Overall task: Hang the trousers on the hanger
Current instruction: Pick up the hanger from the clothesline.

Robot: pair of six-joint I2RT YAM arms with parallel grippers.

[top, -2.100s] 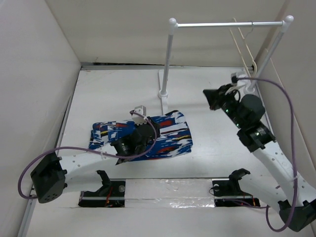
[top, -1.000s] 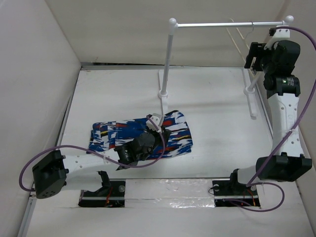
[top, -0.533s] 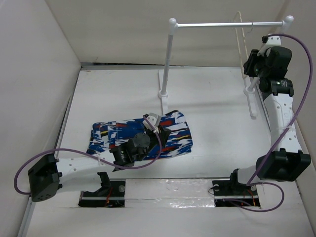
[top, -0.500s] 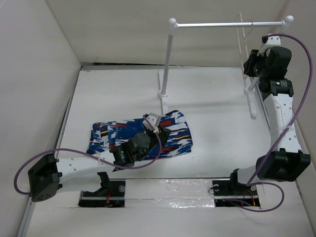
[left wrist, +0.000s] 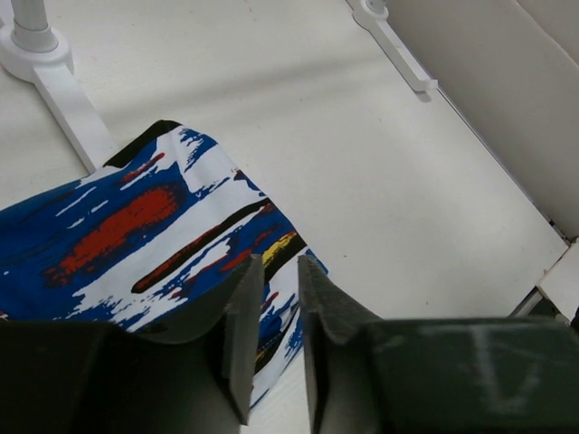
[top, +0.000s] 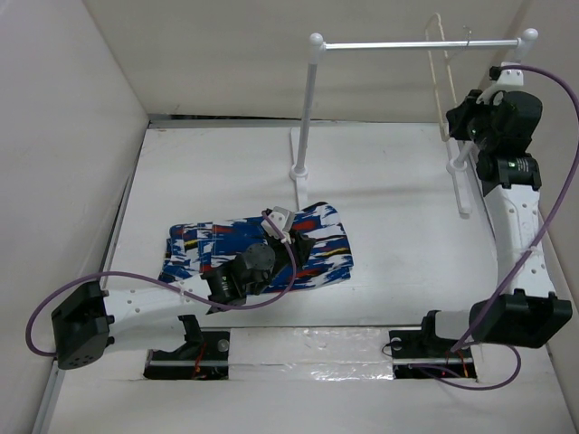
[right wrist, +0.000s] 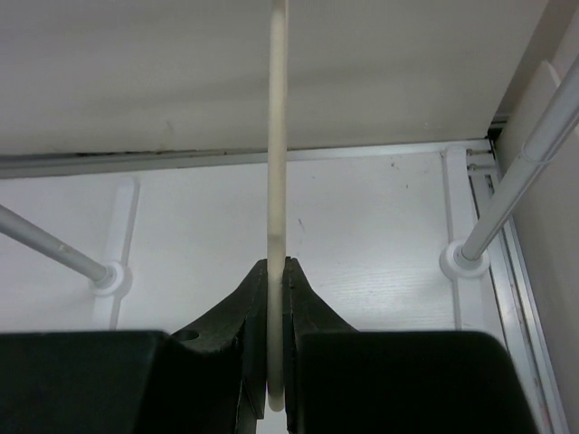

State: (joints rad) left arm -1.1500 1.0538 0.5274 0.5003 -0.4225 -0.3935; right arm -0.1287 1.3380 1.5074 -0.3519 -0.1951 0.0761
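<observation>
Pinching hanger point(right wrist: 278, 136): right gripper point(right wrist: 276, 276) | left gripper point(left wrist: 279, 276): narrow gap, above trousers point(left wrist: 118, 226)

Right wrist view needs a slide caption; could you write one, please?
Right gripper shut on the hanger, rail stand behind.

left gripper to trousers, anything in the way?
Nothing visible. The left gripper hangs right over the blue, white and red printed fabric trousers, jaws slightly apart, with no object between them. The white rail stand's foot sits just beyond the cloth, not under the gripper.

bright even light, soft shadows, near fingers point(left wrist: 242, 339) blurred
</observation>
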